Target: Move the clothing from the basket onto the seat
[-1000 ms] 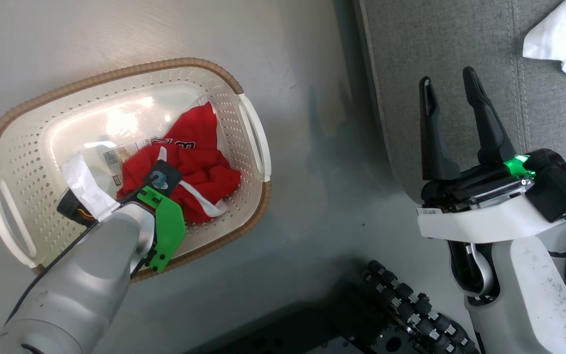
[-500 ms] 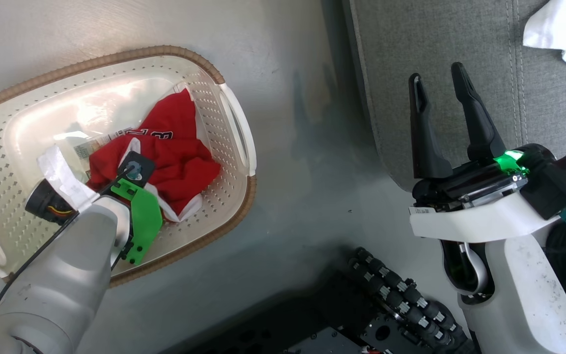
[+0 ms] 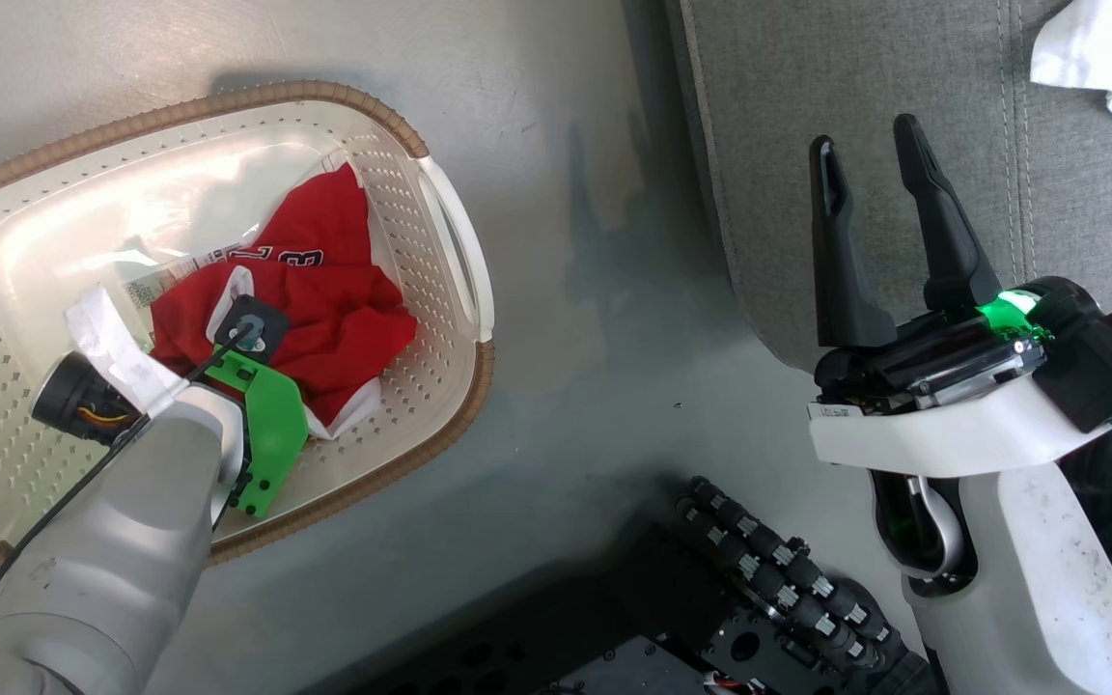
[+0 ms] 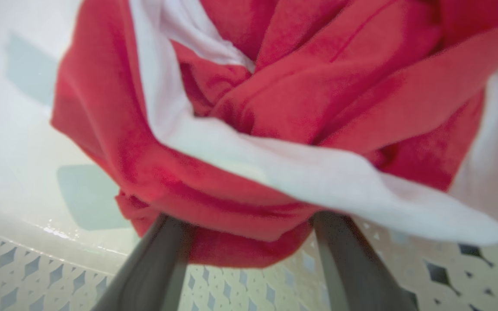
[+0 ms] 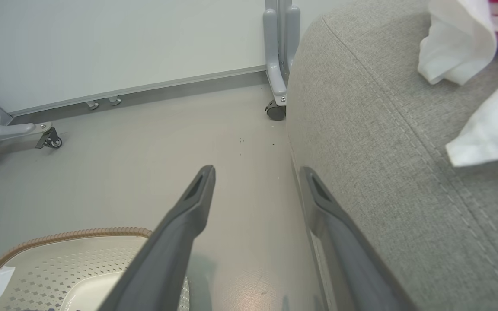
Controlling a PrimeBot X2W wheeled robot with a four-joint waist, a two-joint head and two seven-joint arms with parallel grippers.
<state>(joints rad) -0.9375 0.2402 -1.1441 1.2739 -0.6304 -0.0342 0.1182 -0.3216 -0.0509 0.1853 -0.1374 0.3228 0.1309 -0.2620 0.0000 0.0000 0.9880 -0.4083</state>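
Head view: a cream basket (image 3: 305, 89) sits on the floor (image 3: 595, 290) at the left of the frame, red and white clothing (image 3: 344, 309) bunched at its right end. The left arm (image 3: 131, 541) reaches in from the lower left, its wrist over the pile. At right, the right hand (image 3: 867, 135) hangs released and empty at the edge of the grey seat (image 3: 903, 58). A white cloth (image 3: 1106, 58) lies on the seat at the upper right.

Left wrist view: the left hand (image 4: 244, 224) is spread, its fingers straddling a red fold, tips buried in the cloth, not yet clenched.

Right wrist view: fingers apart over bare floor, the seat to the right.

The step in hand looks like the pick-up. Next, the left hand would need to clench, lift clear of the rim and carry to the seat.

Compared with a second ago, the basket sits further left in the frame, which is a camera shift; the arm has kept its place over the clothing.
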